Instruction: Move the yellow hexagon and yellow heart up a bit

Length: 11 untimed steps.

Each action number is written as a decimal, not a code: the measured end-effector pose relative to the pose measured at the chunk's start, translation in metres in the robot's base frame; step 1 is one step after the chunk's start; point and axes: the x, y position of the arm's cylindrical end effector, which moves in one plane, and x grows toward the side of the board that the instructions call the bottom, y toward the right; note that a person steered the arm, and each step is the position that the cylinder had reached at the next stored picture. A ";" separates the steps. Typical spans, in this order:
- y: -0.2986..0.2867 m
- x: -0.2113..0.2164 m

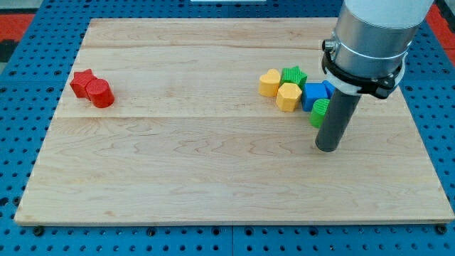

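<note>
So closest to the camera is my tip, planted on the wooden worktop on the right side, just near of the green block that's half hidden behind the rod. No gripper on this rig, so no open or closed state to report, it's just a rod.

The yellow hexagon and yellow heart sit touching each other, left and far of my tip, in a cluster with a green star and a blue block.

My guess: still the approach step. Next I'd need to swing left and come in from the near side of the yellows, then push far.

Way off left are a red star and red cylinder. The worktop is pale wood; blue matting surrounds it.
</note>
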 end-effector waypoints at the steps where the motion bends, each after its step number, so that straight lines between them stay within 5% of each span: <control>1: 0.000 0.000; 6: -0.004 0.000; 11: -0.101 0.043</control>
